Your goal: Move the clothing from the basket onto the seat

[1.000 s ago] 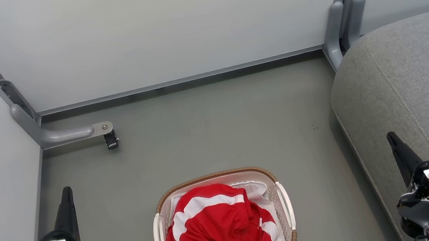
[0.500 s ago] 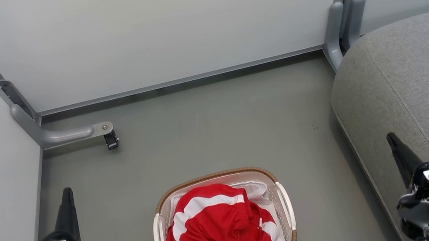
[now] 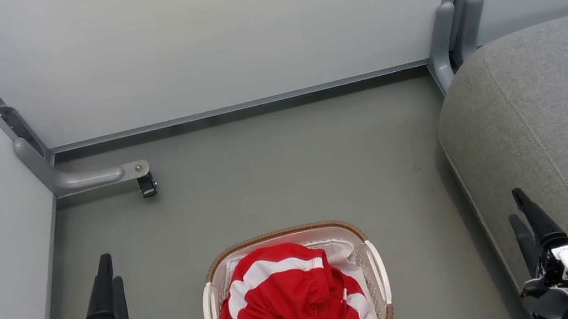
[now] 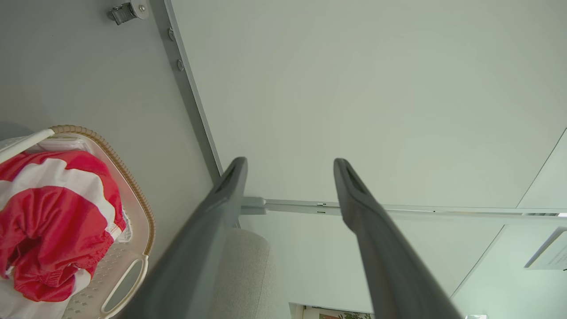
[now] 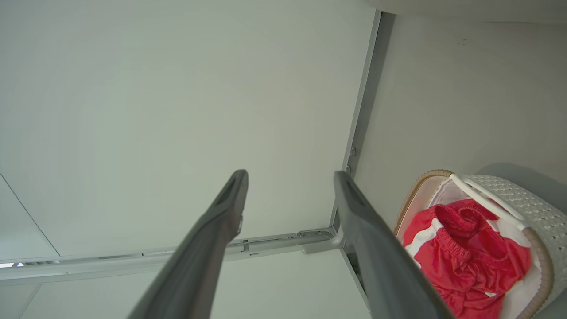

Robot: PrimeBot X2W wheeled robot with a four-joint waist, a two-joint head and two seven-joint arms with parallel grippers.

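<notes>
Red fabric with broad white stripes, the clothing (image 3: 288, 299) lies heaped in the basket (image 3: 284, 234), which stands on the floor (image 3: 274, 172) between the two arms, low in the head view. The left end effector (image 3: 110, 268) hangs to the basket's left and the right end effector (image 3: 514, 205) to its right, both empty, fingers (image 4: 208, 239) spread apart. The heap lies inward of each. The left looks slightly nearer, while the right hangs beside the edge of the grey seat (image 3: 553, 113), well apart from the basket. The crumpled heap shows no clear long axis.
</notes>
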